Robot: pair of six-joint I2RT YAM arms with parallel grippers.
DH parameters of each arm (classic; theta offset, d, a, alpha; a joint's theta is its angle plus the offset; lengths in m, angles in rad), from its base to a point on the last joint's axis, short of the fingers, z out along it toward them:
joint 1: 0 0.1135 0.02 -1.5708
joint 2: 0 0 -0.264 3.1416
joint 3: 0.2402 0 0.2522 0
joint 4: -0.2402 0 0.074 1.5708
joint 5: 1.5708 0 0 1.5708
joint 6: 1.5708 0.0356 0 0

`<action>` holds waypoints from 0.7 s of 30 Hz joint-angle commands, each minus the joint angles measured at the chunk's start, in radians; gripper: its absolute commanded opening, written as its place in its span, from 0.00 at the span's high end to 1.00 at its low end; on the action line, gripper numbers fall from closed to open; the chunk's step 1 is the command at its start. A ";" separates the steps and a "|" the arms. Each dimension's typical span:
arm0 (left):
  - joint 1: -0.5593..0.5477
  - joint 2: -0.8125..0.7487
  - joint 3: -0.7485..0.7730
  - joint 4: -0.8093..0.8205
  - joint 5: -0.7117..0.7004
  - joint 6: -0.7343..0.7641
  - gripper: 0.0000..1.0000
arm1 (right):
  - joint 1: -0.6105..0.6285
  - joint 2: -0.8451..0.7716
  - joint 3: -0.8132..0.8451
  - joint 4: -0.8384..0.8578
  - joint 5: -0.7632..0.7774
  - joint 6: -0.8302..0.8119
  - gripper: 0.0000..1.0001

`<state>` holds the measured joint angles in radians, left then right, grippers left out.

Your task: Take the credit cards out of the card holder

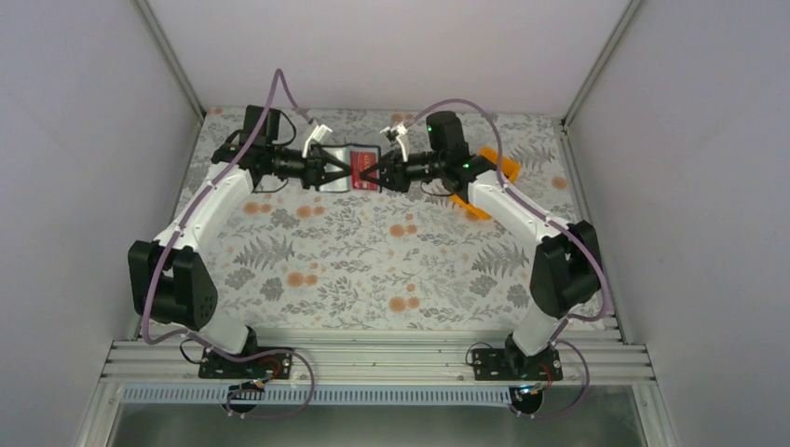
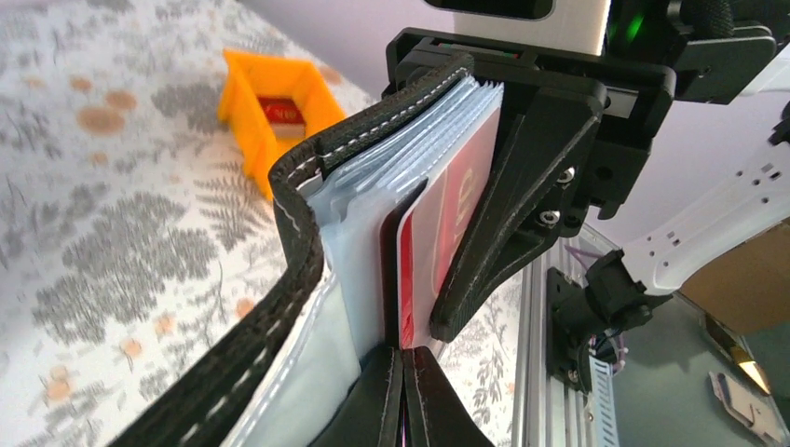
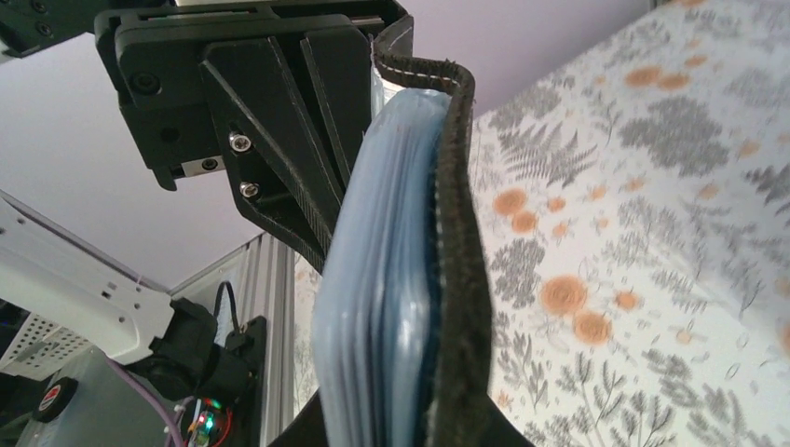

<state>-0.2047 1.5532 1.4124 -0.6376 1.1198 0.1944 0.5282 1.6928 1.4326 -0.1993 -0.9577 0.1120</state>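
Both grippers hold the card holder point(image 1: 347, 155) up off the table at the back middle. It is a black wallet hanging open, its black cover point(image 2: 298, 196) to one side and its grey-blue pockets point(image 3: 382, 279) fanned out. My right gripper point(image 3: 401, 424) is shut on the pockets and cover from the right. A red credit card point(image 2: 452, 233) stands partly out of a pocket. My left gripper point(image 2: 403, 352) is shut on that card's near edge. In the top view the left gripper point(image 1: 341, 171) and the right gripper point(image 1: 371, 174) nearly meet.
An orange plastic bin point(image 2: 270, 93) sits on the floral table behind the right arm, with a red card point(image 2: 279, 110) inside it. In the top view the right forearm partly hides the bin point(image 1: 504, 166). An aluminium rail point(image 1: 373, 358) runs along the near edge.
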 commanded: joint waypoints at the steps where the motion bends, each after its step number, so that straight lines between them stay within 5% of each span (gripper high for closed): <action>1: -0.013 0.058 -0.123 0.147 -0.019 -0.019 0.98 | 0.068 0.049 -0.095 0.146 -0.115 0.026 0.83; 21: 0.037 0.577 -0.167 0.319 -0.179 0.018 0.98 | -0.042 0.532 -0.081 0.198 -0.060 0.113 0.59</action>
<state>-0.1711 2.0880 1.2121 -0.3557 0.9535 0.1947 0.5060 2.2063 1.3094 -0.0307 -0.9920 0.2199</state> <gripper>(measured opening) 0.026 0.419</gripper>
